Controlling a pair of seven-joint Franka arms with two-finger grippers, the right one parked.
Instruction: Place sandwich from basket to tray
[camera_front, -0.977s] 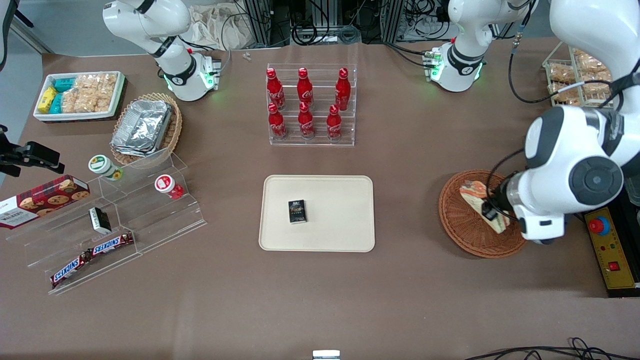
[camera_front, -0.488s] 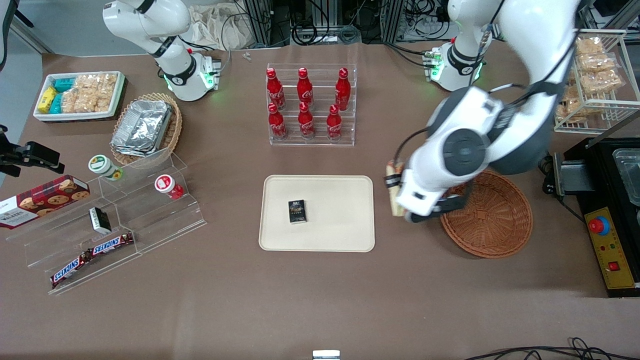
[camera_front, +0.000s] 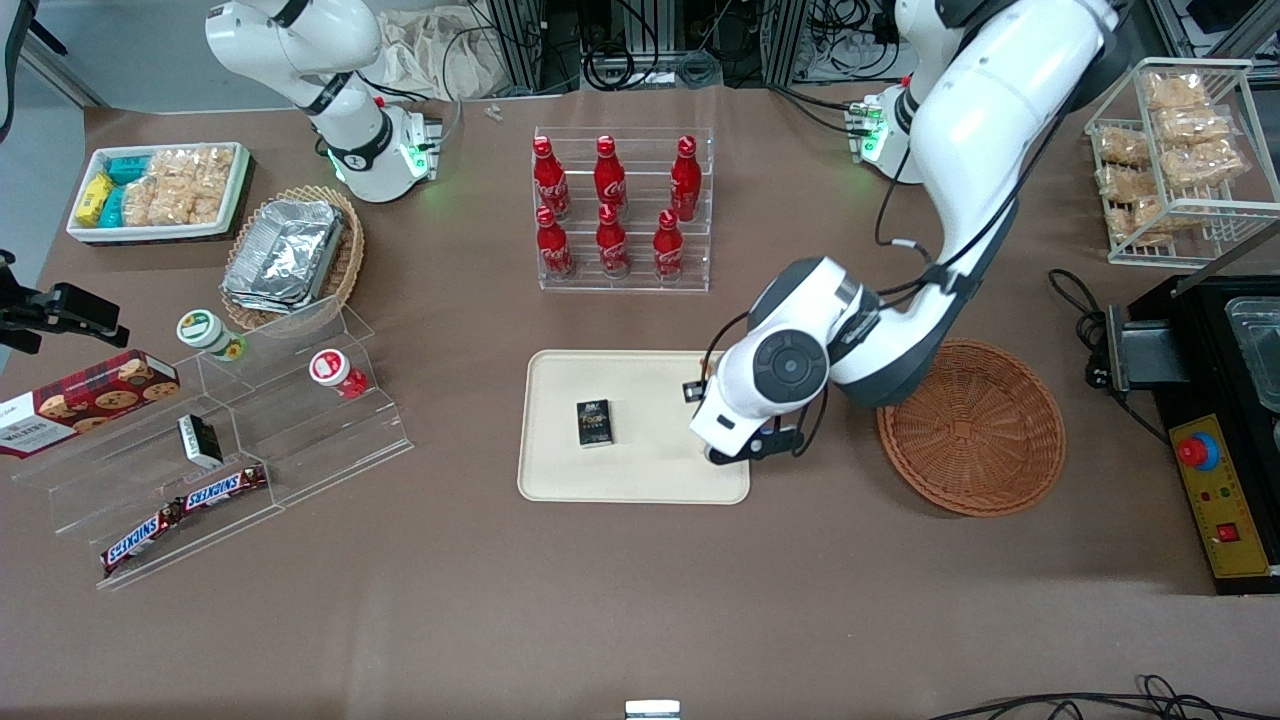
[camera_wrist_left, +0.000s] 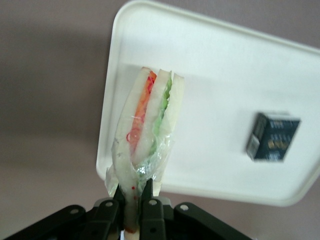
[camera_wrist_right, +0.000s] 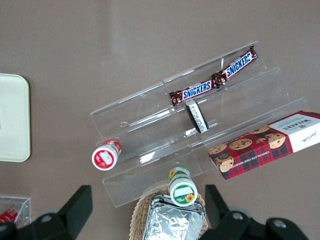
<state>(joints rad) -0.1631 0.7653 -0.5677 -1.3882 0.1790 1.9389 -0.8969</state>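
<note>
- The tray (camera_front: 640, 470) is the landmark here: a cream rectangle in the middle of the table, nearer the front camera than the rack of red bottles (camera_front: 620, 215). Its surface is mostly bare.
- The basket (camera_front: 985, 440) sits beside the tray, toward the working arm's end of the table, and nothing shows in it now, so the lift-out looks done.
- The left arm's gripper (camera_wrist_left: 133, 200) hangs over the tray's end nearest the basket. From the front the arm's own bulk hides it; the wrist view shows it properly.
- The sandwich (camera_wrist_left: 147, 125) is in the air above that end of the tray, pinched at its narrow wrapped tail. The fingers (camera_wrist_left: 148, 197) are closed almost together on it, with only the bread and wrap between them.
- I'd call this the carry-over step, nearly finished. The next move, as I judge it, is to lower the wedge and let go.
- The small dark box (camera_front: 594, 422) lies on the tray, well apart from the sandwich, so there is open room between them.
- One caution: the sandwich hangs close to the tray's rim (the wrist view shows its tail about level with the edge), so a nudge further in toward the box would be safer before release.
</note>
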